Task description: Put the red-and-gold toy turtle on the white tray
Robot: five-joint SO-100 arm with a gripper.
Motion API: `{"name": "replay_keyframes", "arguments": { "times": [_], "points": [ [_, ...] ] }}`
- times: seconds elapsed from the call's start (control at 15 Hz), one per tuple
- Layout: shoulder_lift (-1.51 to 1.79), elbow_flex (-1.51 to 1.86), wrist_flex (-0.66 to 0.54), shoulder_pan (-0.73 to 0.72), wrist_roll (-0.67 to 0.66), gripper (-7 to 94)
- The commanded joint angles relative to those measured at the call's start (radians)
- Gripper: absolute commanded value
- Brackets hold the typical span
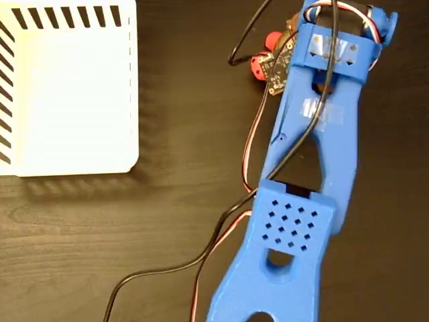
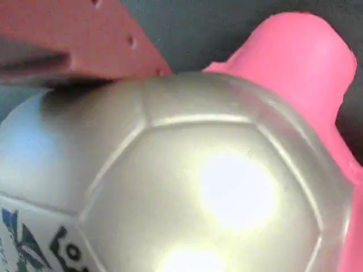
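- we count one red-and-gold toy turtle (image 2: 187,181), mostly hidden under the arm (image 1: 315,154) in the fixed view.
- one white tray (image 1: 74,94), upper left, cut off.
- the gripper's (image 1: 285,57) opening: we cannot tell.

The white tray (image 1: 67,100) carries short black slanted stripes along its edges. The desk (image 1: 167,201) is dark brown wood grain. The arm (image 1: 315,154) is bright blue, with a grid of small dark diamond holes, trailed by black, red and white wires (image 1: 221,235). In the wrist view the turtle (image 2: 187,187) shows a shiny pale-gold shell with dark blue printed markings and coral-pink limbs; a finger (image 2: 85,39) of the tool looks coral-red.
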Motion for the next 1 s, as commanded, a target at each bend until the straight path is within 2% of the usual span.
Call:
{"name": "replay_keyframes", "arguments": {
  "times": [0.0,0.33,0.6,0.8,0.93],
  "points": [
    [0.212,0.063,0.018,0.017,0.041,0],
    [0.491,0.212,0.026,0.009,0.121,0],
    [0.667,0.265,0.089,-0.008,0.140,0],
    [0.718,0.322,0.087,-0.026,0.163,0],
    [0.756,0.351,0.060,-0.043,0.236,0]
  ]
}}
